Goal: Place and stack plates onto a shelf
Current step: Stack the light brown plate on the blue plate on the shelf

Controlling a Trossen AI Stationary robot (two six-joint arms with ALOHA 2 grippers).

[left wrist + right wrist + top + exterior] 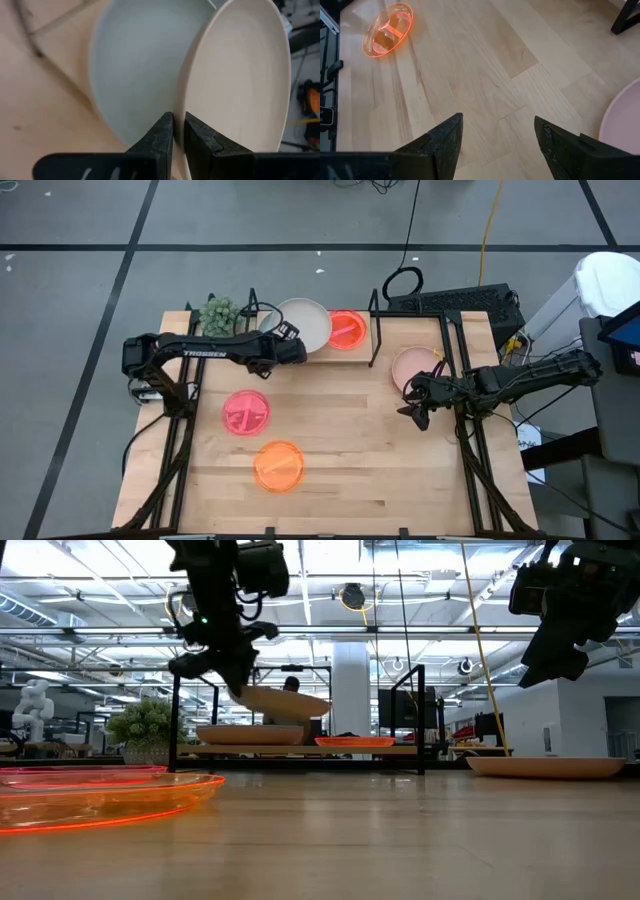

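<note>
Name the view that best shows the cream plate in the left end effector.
The left wrist view: the cream plate fills it, rim pinched. The high view shows it over the shelf; the low view, edge-on; the right wrist view, not at all.

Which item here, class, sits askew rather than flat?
The round cream plate, pinched at its rim by the left gripper, hangs tilted above the light blue plate on the shelf. Everything else lies flat.

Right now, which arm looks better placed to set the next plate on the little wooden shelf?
The left. The left gripper is shut on the round matte cream plate, above the light blue plate on the shelf. The right gripper hangs open and empty.
</note>
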